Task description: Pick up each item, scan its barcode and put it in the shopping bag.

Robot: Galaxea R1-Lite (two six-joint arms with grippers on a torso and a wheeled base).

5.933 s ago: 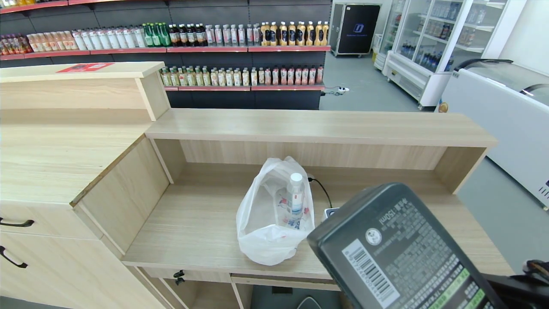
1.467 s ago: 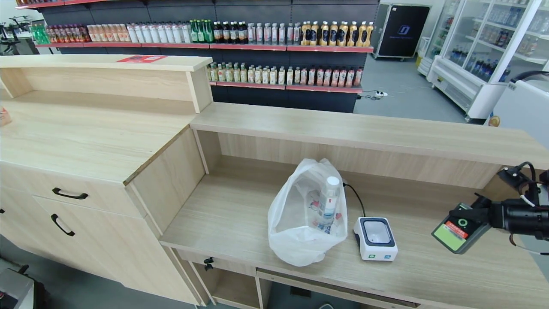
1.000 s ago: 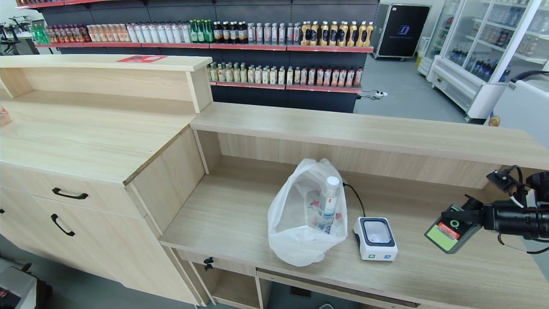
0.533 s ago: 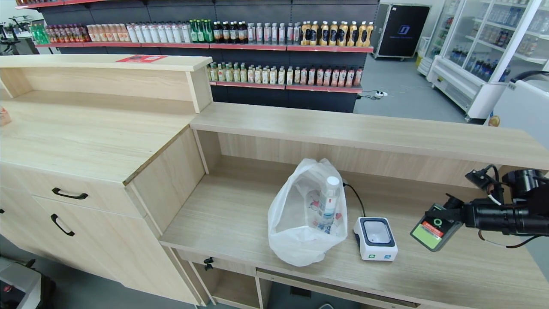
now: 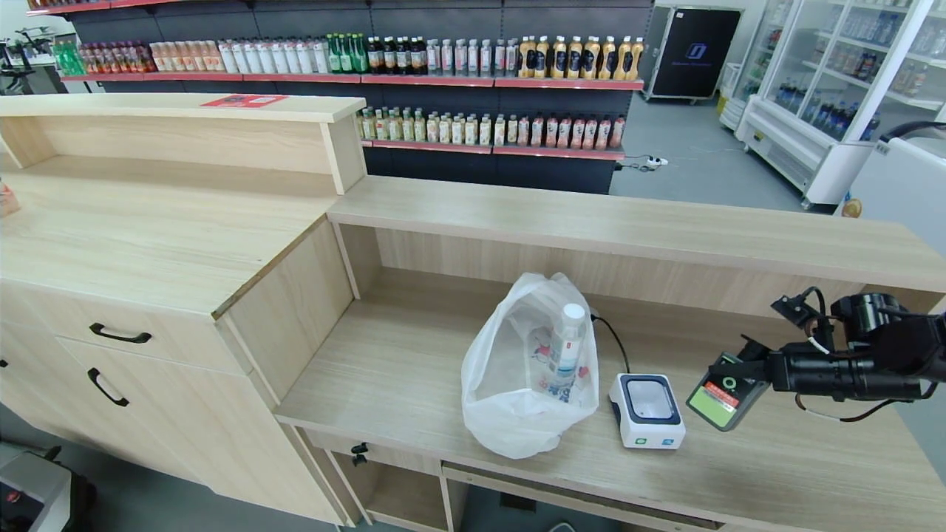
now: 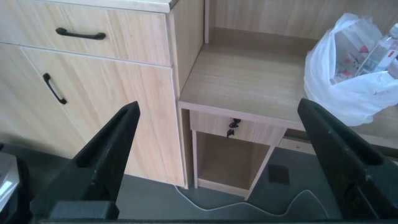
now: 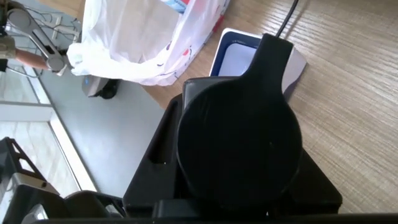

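Right arm [image 5: 835, 373]: stretched level across the right end of the counter [image 5: 399, 369], forearm pointing toward the robot's left, wrist raised off the wood.
Right gripper [image 5: 743, 366]: clamped on the upper end of a flat dark pack [image 5: 720, 393].
Pack: held in the air, tilted, its labelled face turned up and forward; near the scanner [image 5: 647, 410], on that unit's right, apart from it and clear of the counter.
Pack label: green panel, red strip and a green ring mark on dark ground; the print is too small to read.
Left gripper [image 6: 219, 109]: low in front of the counter, jaws spread wide with nothing between them; the dark fingers [image 6: 99, 162] frame the cabinet [image 6: 93, 74] and the counter's near edge.
Bag [image 5: 510, 399]: white, mouth open, on the counter just left of the scanner; red and blue print on its side, not legible.
Bottle [image 5: 567, 347]: inside the bag, upright and leaning slightly; white cap, pale label with a red band.
Scanner: white body, dark-rimmed window facing up, small green and blue marks on its front edge; a black cable [image 5: 613, 340] runs from its back, behind the bag.
Shelves [image 5: 443, 59]: rows of drinks behind the counter.
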